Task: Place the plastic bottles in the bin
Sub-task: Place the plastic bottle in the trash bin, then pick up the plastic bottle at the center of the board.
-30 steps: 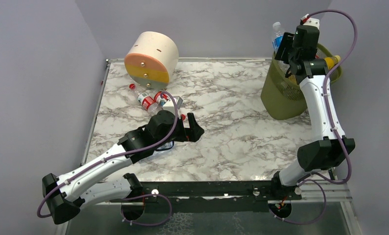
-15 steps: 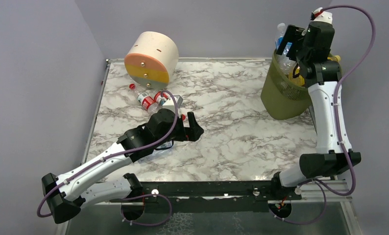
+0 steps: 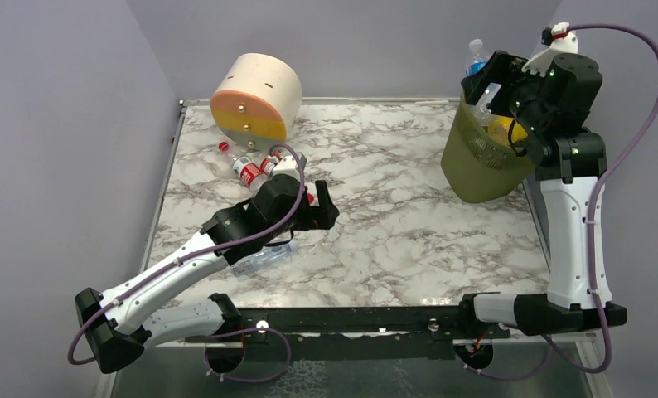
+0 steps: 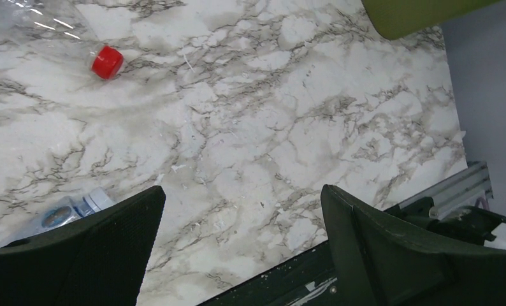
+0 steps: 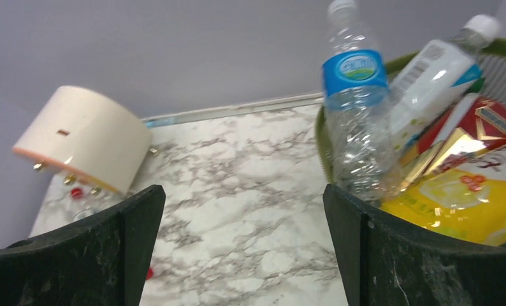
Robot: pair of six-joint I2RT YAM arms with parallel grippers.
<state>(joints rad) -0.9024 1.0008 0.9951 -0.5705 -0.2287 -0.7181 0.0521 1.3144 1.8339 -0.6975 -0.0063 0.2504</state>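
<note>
The olive-green bin [image 3: 475, 166] stands at the table's far right, holding several plastic bottles. A clear blue-label bottle [image 5: 359, 102] sticks up out of it beside a white-capped one [image 5: 443, 60] and a yellow one [image 5: 467, 201]. My right gripper [image 3: 493, 91] hovers open just above the bin's rim [image 5: 322, 137], nothing between its fingers. My left gripper [image 3: 321, 211] is open low over mid-table. A red-capped clear bottle [image 4: 106, 62] lies ahead of it, and another bottle [image 4: 72, 207] peeks from behind its left finger. More bottles [image 3: 247, 170] lie near the drawer box.
The cream-orange-yellow round drawer box [image 3: 255, 95] lies on its side at the far left corner. The table's metal front rail [image 4: 441, 191] runs near my left gripper. Grey walls close in the back and both sides.
My right gripper opened and let go of the blue-label bottle, which now stands in the bin; that arm rose and swung right. My left gripper shifted slightly toward the bottles.
</note>
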